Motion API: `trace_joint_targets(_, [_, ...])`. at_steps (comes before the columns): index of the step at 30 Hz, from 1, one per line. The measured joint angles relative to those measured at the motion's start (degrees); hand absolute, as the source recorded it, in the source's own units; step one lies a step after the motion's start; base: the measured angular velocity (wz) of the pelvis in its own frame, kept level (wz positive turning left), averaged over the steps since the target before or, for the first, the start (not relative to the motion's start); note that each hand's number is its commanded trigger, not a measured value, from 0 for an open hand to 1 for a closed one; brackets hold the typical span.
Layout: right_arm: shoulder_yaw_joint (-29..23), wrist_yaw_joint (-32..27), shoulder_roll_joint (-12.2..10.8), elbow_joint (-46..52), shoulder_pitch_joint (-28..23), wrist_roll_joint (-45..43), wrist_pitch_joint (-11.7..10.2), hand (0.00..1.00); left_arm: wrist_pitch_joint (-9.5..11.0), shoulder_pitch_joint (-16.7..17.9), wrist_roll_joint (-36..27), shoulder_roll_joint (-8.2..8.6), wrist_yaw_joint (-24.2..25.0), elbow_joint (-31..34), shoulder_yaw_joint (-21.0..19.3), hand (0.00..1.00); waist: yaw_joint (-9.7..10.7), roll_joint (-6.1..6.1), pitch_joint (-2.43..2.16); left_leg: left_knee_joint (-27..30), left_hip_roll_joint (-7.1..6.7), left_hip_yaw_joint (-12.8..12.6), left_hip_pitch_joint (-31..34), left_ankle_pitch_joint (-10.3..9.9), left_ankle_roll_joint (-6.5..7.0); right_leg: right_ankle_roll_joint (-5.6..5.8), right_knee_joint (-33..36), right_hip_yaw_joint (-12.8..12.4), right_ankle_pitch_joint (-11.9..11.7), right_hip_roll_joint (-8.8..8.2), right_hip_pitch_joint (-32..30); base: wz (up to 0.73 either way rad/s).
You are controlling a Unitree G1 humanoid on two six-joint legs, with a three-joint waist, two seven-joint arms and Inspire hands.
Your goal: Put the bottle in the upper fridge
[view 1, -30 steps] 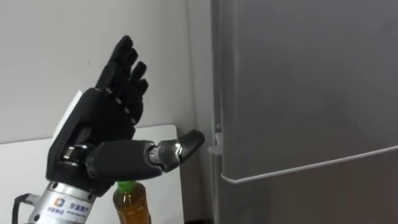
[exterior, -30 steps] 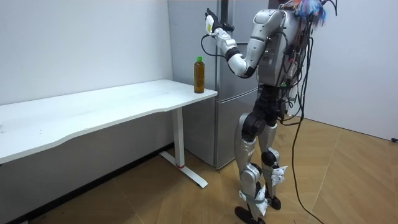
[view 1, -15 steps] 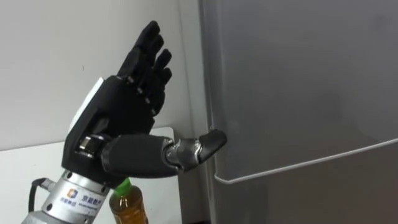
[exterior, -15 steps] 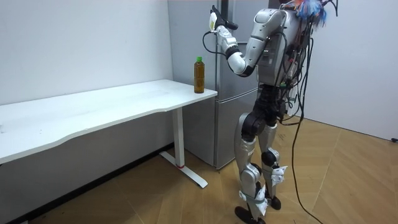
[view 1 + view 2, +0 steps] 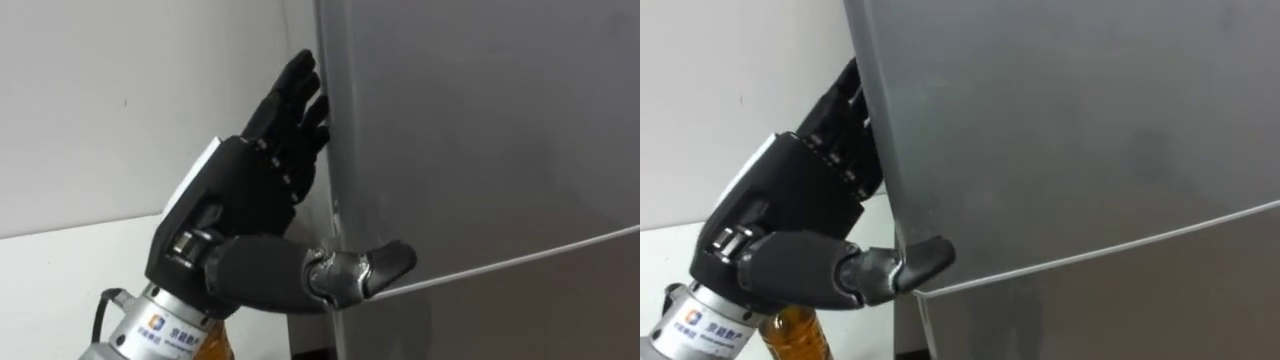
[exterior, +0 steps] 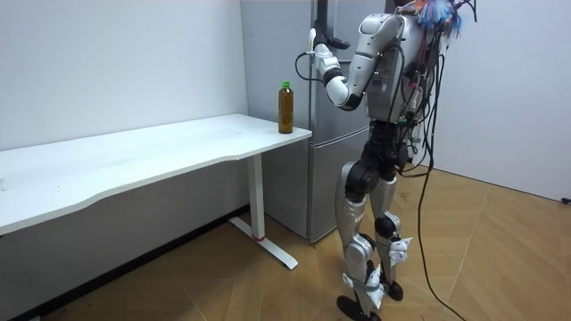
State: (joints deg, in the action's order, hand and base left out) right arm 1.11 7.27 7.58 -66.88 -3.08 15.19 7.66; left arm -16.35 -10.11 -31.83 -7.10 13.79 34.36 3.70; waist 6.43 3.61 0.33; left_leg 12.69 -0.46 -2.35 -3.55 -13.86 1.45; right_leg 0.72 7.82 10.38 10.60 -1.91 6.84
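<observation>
My left hand [image 5: 250, 200] is raised at the left edge of the grey fridge's upper door [image 5: 480, 140]. Its fingers are straight and lie along the side of that edge, and the thumb rests on the door's front just above the seam to the lower door [image 5: 520, 258]. The hand is open and holds nothing. The bottle [image 5: 790, 335], amber with a green cap, stands upright on the white table's corner [image 6: 299, 134] below my forearm. In the room view the bottle [image 6: 285, 107] stands just to the left of the fridge [image 6: 268, 53], with my left hand [image 6: 319, 52] above it. The upper door is closed.
The long white table [image 6: 134, 160] runs along the white wall on the room view's left. I stand on a wooden floor [image 6: 500, 259] facing the fridge, close to the table's end.
My left hand has moved right, from in front of the wall to the fridge door's left edge. Its thumb now lies on the door's front. The bottle has stayed put.
</observation>
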Motion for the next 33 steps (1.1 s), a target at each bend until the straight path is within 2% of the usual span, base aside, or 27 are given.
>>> trace_joint_targets(5, [0.3,0.1,0.0,-0.5,0.5,0.3,-0.1,0.0,-0.3,0.0,-0.1,0.08,1.6,-0.3,2.9,0.0,0.2,-0.08,0.04,0.1,0.01,0.0,0.3,0.0,0.0,0.0,0.0,0.1,0.0,0.01,0.0,0.0])
trace_joint_targets(12, [0.5,1.0,0.1,-0.8,0.6,0.3,-0.1,0.0,-0.3,0.3,-0.1,0.9,3.2,-0.6,3.2,0.0,0.1,-0.29,-0.07,0.2,0.0,0.0,0.2,0.0,0.0,0.0,0.1,0.5,0.0,-0.04,0.1,0.0])
trace_joint_targets(33, [2.7,1.0,0.3,-0.8,0.9,0.4,-0.8,0.0,1.2,0.7,-2.6,1.13,4.6,-4.3,4.3,0.0,-0.1,-0.46,-0.09,0.2,-0.01,-0.1,0.2,0.0,0.0,0.01,0.1,0.6,0.0,-0.08,0.1,0.0])
